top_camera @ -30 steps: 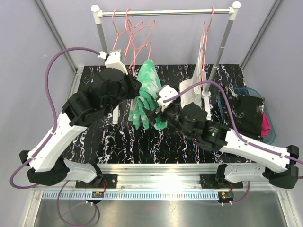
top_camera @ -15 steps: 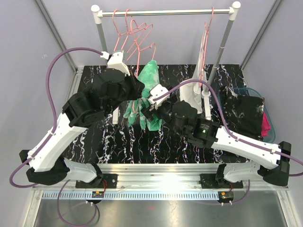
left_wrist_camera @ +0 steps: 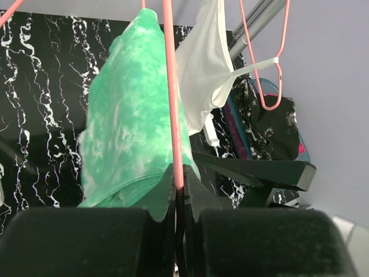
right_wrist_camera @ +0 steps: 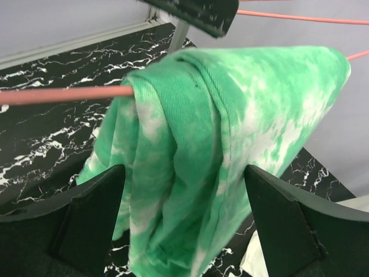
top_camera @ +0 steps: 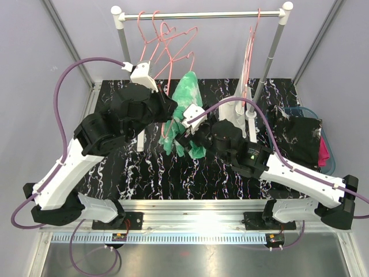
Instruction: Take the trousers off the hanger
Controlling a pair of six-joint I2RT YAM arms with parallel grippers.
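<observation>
The green-and-white tie-dye trousers [top_camera: 187, 103] hang folded over the bar of a pink wire hanger [top_camera: 168, 115], held in the air in front of the rack. My left gripper [top_camera: 168, 111] is shut on the hanger wire [left_wrist_camera: 173, 115], with the trousers [left_wrist_camera: 130, 127] just right of it. My right gripper [top_camera: 187, 137] is open, its fingers [right_wrist_camera: 92, 213] on either side of the hanging trousers [right_wrist_camera: 225, 144], not closed on them. The black marbled trousers [top_camera: 297, 137] and the magenta pair [top_camera: 324, 151] lie in a bin at the right.
A white rack [top_camera: 202, 15] at the back holds several empty pink hangers [top_camera: 167, 40] on the left and one with a white garment [top_camera: 239, 101] on the right. The clear bin [top_camera: 314, 112] stands at the table's right edge. The tabletop [top_camera: 115, 173] is black marbled.
My left gripper has lifted the hanger and trousers a little higher and to the right. My right gripper has moved down a little so that its open fingers flank the cloth.
</observation>
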